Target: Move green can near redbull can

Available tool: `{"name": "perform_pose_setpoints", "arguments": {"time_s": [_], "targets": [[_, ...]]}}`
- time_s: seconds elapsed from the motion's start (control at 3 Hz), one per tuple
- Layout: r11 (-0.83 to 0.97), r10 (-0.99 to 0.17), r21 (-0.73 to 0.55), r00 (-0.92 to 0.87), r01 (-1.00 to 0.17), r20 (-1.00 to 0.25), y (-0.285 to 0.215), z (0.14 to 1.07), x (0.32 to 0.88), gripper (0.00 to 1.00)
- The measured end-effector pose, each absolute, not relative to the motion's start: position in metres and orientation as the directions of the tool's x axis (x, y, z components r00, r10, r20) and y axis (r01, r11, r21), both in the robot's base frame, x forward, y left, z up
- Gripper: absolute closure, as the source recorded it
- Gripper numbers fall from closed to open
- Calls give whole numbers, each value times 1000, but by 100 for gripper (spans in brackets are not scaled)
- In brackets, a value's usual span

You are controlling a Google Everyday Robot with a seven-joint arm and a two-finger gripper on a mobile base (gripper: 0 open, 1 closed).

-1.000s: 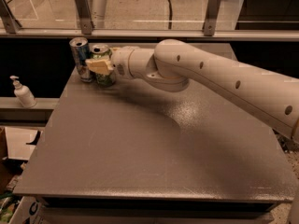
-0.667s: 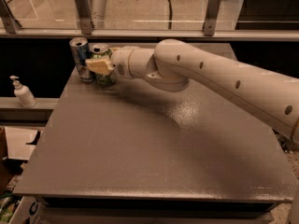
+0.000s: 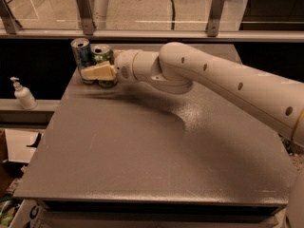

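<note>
ok quick one. The mottled green soda can w/ silver top (image 3: pixel 103 55) is at the far left corner of the grey matte tabletop (image 3: pixel 142 146), upright, just beside the slim blue-and-silver redbull can (image 3: pixel 81 51). From this angle they look like they're touching or v close, can't tell which. The redbull can is on the left, a bit taller, right at the table's left edge.

The cream two-finger gripper (image 3: pixel 95 70) is at that same corner, open round the green can. The near finger (image 3: pixel 97 72) lies across the can's lower front, and its tip overlaps the redbull can's base in view. The other finger is hidden behind the cans.

The chunky white arm (image 3: pixel 213 80) comes in from the right, low over the table.

Other stuff: a white pump bottle (image 3: pixel 23 95) on the ledge to the left, off the table, and a glass barrier w/ metal posts (image 3: pixel 85 8) behind.
</note>
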State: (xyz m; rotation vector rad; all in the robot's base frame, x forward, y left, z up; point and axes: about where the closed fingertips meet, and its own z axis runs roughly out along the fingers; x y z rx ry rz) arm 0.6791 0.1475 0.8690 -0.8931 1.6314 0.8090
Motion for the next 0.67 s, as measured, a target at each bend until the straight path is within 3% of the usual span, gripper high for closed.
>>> {"name": "perform_pose_setpoints", "arguments": {"time_s": [0.67], "targets": [[457, -145, 65, -146, -887, -979, 106, 881, 686, 0]]}}
